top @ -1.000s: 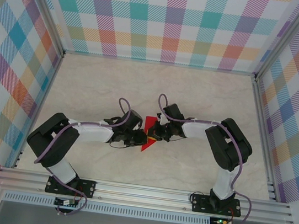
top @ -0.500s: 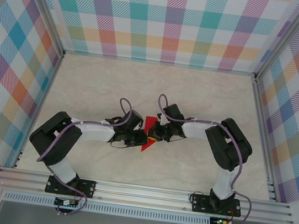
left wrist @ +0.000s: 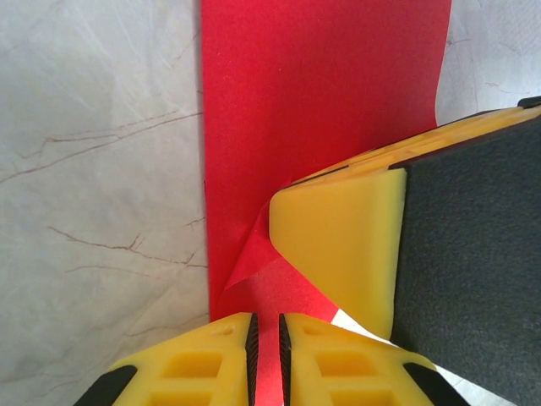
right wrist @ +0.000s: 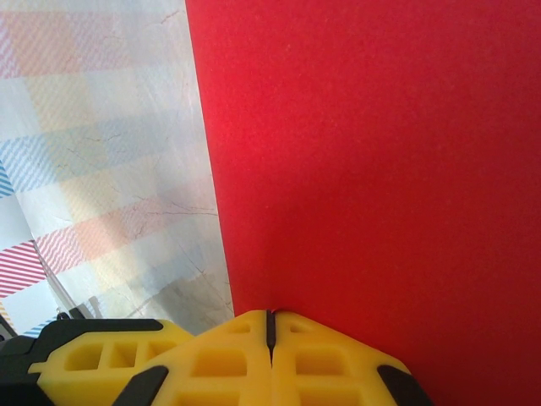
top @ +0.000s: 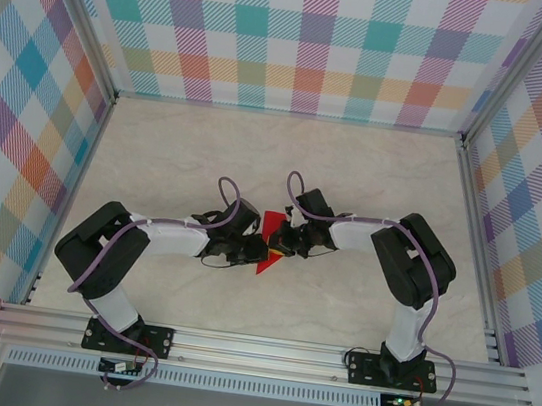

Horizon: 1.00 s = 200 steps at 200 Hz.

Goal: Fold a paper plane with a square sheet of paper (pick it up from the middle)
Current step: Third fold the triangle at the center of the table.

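- At the near edge, a metal rail (top: 261,348) is carrying the bases of two arms. Both arms are bending inward so that their tips are meeting at the middle of the worktop (top: 376,177).
- The left tool (left wrist: 266,330) is holding its fingers slightly open around the near edge of the sheet of paper (left wrist: 321,101). A thin strip of red is showing in the narrow gap between its yellow fingers.
- The right tool (right wrist: 270,320) is standing closed, with its fingertips touching each other and gripping nothing. Its tip is pressing down on the red surface, and one of its fingers (left wrist: 338,245) is sitting just beyond the left tool.
- The sheet is lying on the pale marbled worktop between the two tools. It is looking partly folded already, and a small flap (left wrist: 249,258) is lifting right beside the pressing finger.
- What could go wrong, as a judgement:
  - If the left tool pinches and pulls while the right one is pinning, the thin paper could tear at the pinch.
  - If the pinning tip is sliding on the smooth worktop, the sheet could twist and the crease could come out crooked.
  - The raised flap could crumple under the finger instead of folding cleanly.
- Farther off, checked walls (top: 314,38) are enclosing the worktop on three sides like an open box, with the two arms and the red sheet inside.
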{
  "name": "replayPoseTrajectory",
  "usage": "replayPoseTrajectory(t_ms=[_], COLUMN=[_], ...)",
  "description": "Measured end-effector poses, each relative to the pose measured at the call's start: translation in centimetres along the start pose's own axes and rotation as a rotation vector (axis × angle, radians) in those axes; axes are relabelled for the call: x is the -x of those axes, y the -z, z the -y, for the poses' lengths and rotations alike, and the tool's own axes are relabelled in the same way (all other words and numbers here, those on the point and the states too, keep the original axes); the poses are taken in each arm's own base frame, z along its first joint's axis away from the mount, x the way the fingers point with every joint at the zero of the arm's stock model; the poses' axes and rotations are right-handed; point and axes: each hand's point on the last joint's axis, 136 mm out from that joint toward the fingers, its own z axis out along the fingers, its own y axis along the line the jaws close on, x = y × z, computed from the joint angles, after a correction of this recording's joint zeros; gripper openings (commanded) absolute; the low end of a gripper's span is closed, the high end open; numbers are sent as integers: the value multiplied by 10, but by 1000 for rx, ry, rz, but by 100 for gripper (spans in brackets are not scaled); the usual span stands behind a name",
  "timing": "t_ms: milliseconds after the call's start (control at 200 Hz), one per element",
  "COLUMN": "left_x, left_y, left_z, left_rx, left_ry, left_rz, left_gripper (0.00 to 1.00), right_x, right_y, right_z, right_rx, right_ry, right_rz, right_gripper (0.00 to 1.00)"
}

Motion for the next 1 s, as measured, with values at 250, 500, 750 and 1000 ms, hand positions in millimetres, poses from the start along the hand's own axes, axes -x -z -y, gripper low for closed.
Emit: replayPoseTrajectory(t_ms=[250, 500, 750, 1000], left_x=[0, 0, 1, 1], left_y=[-3, -4, -4, -4], left_z=[-2, -6, -8, -8], left_rx=[8, 28, 36, 36], left_ry=[-4, -4, -4, -3], left_rz=[-5, -1, 5, 5], left_gripper=[16, 12, 12, 11], right_x=[0, 0, 12, 15], right_y=[0, 0, 27, 41], right_z=[0, 0, -9, -12], right_rx=[1, -1, -67, -86], right_ry=[0, -1, 4, -6], right_rz=[1, 2, 111, 161], right_gripper=[0, 13, 33, 15])
